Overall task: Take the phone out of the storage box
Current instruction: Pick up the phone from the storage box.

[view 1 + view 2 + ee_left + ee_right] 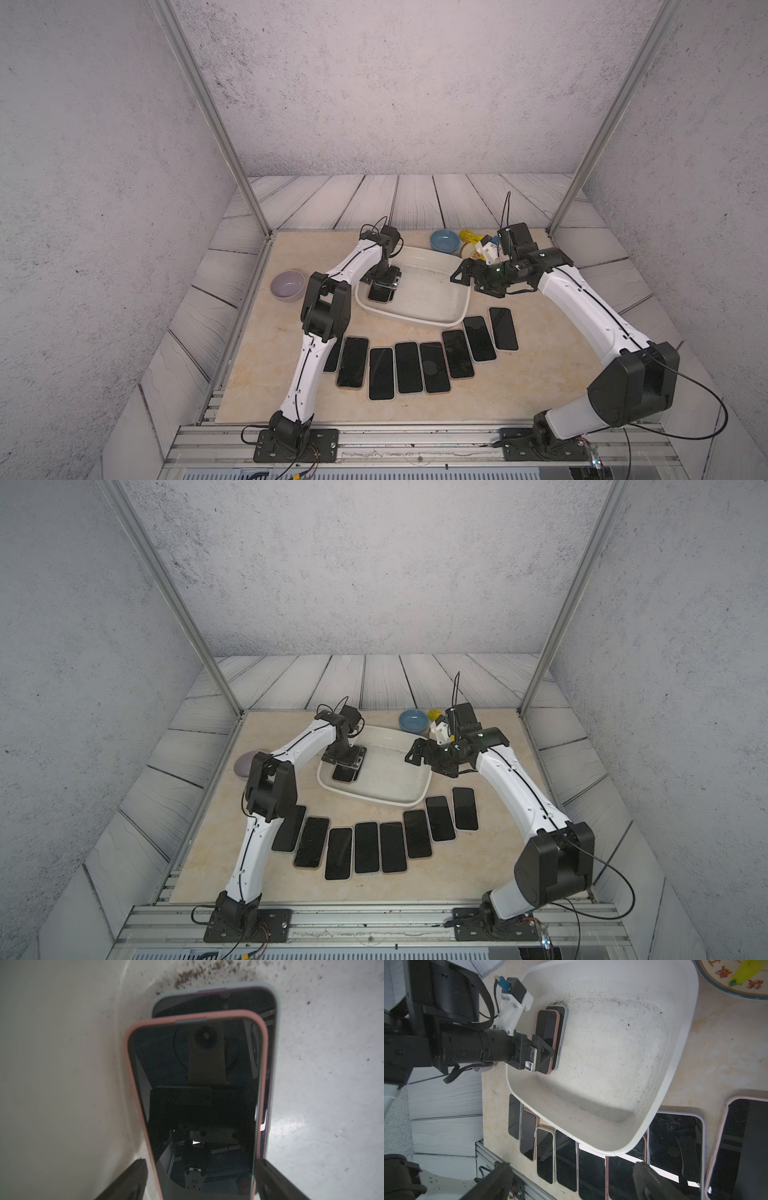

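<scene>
Straddling the pink-cased phone [195,1105], left tool [201,1161] stands spread; right tool [573,1165], away from the phone, is also spread.

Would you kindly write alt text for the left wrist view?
A pink-cased phone lies screen-up atop a grey-cased phone on the speckled floor of the white storage box. The left hand straddles its near end, jaws open.

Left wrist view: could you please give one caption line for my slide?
Pink-cased phone lying on a grey-cased phone in the storage box, open jaws on either side.
</scene>
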You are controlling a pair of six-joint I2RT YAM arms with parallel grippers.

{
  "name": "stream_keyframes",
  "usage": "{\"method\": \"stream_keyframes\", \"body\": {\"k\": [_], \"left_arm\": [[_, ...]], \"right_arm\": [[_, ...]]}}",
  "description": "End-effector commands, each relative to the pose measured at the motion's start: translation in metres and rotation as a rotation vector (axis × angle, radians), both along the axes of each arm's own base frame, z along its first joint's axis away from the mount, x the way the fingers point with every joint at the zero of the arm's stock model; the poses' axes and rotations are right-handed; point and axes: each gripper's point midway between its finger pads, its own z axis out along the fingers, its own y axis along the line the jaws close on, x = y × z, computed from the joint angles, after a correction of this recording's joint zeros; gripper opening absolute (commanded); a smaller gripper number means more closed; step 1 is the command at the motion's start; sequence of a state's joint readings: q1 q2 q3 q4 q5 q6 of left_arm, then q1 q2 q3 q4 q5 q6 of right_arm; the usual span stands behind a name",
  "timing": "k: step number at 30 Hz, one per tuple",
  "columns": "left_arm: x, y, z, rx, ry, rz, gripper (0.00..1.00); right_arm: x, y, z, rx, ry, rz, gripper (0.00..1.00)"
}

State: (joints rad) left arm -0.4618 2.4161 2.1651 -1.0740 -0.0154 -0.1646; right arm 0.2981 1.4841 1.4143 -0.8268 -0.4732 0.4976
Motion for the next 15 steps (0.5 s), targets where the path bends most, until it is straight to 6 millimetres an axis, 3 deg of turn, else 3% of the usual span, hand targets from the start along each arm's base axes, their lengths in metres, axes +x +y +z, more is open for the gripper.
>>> {"method": "stream_keyframes", "body": {"k": [1, 15], "left_arm": [[0.003, 0.006, -0.012, 0.033, 0.012, 0.006, 0.86], [-0.027, -0.008, -0.046, 0.008, 0.129, -0.023, 0.87]], "right_arm": [[-0.003, 0.001, -0.009, -0.002, 0.038, 0.014, 0.96], [-0.002, 0.002, -0.012, -0.003, 0.043, 0.02, 0.96]]}}
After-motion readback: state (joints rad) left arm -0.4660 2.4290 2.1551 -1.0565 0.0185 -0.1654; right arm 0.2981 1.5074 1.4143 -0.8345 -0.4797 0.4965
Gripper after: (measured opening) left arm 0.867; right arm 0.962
